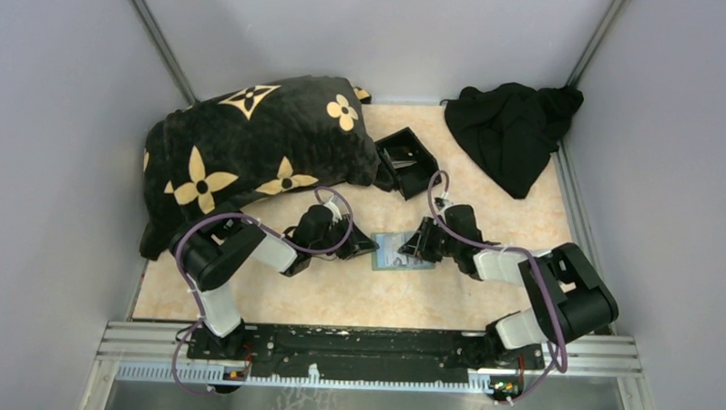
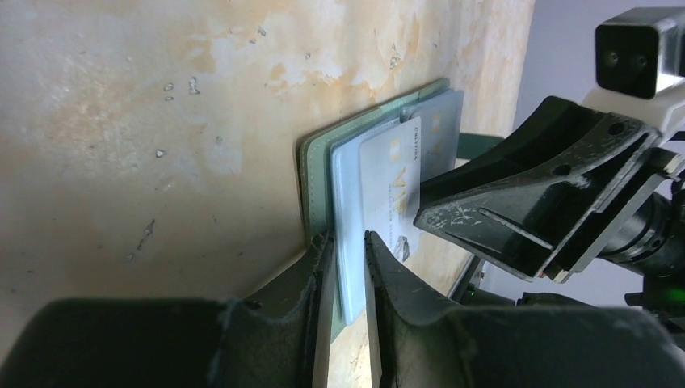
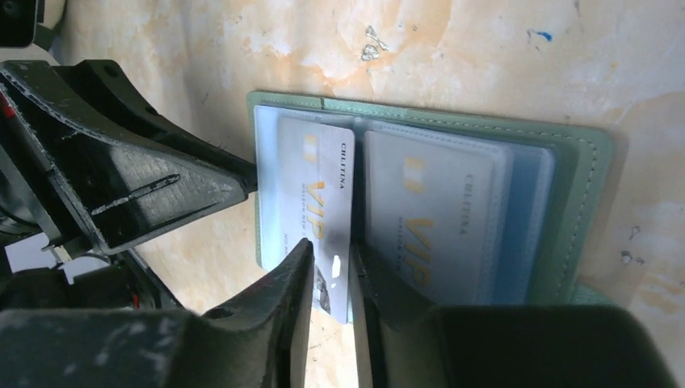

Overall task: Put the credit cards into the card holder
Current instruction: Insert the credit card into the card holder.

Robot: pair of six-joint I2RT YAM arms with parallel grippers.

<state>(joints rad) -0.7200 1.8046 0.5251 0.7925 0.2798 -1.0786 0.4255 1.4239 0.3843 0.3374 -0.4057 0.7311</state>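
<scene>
Two credit cards (image 3: 428, 218) in view: both pale with gold lettering, both lying on the open card holder (image 3: 582, 186), which rested flat on the worktop (image 1: 338, 300) between the two arms.
Seated card (image 3: 436, 242): looked fully under a clear pocket of the holder; judged done.
Second card (image 3: 317, 182): lay over the neighbouring pocket, its near end reaching out between the right jaws; how deep it sat was unclear, judged only part-way in.
Right end effector (image 3: 331, 252): jaws narrow, one on either side of the second card's near end; whether they pinched it or stood slack around it could not be told.
Left end effector (image 2: 346, 242): closed on the edge of the holder's clear inner leaf, apparently steadying it.
Left to do: push the second card home. No further cards showed on the worktop, and the contents of the black box (image 1: 405, 159) behind were too indistinct to name.
</scene>
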